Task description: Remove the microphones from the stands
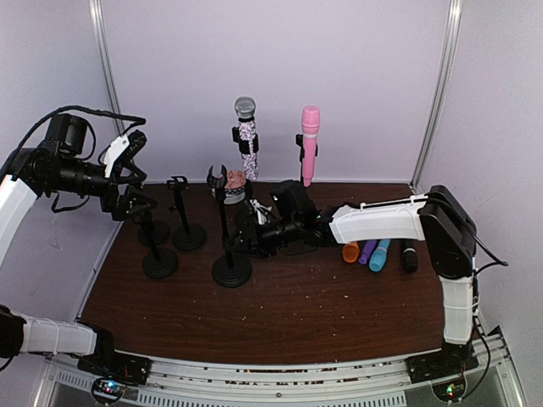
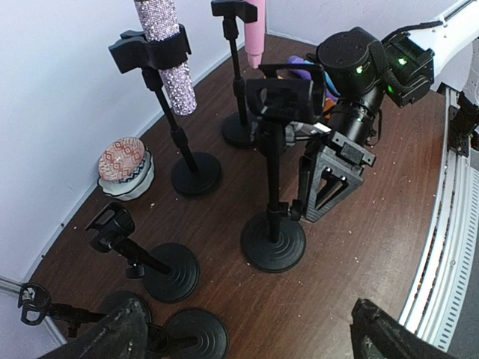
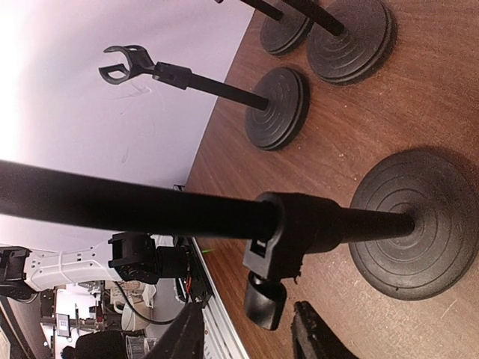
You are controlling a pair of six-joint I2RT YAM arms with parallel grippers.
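Observation:
Two microphones stand in stands at the back: a glittery silver one [image 1: 246, 136] [image 2: 168, 52] and a pink one [image 1: 310, 144] [image 2: 254, 34]. My right gripper [image 1: 246, 240] [image 3: 247, 340] is low at the pole of an empty front stand [image 1: 231, 270] [image 2: 273, 243]. Its fingers sit on either side of the pole's clamp knob [image 3: 263, 303], with gaps showing on both sides. My left gripper [image 1: 134, 202] [image 2: 254, 344] hangs wide open above the empty stands at the left, holding nothing.
Other empty stands [image 1: 188, 236] [image 2: 171, 271] crowd the left side. A patterned bowl [image 1: 235, 180] [image 2: 126, 164] sits by the back wall. Several loose microphones [image 1: 379, 253] lie on the table at the right. Walls close in the back and sides.

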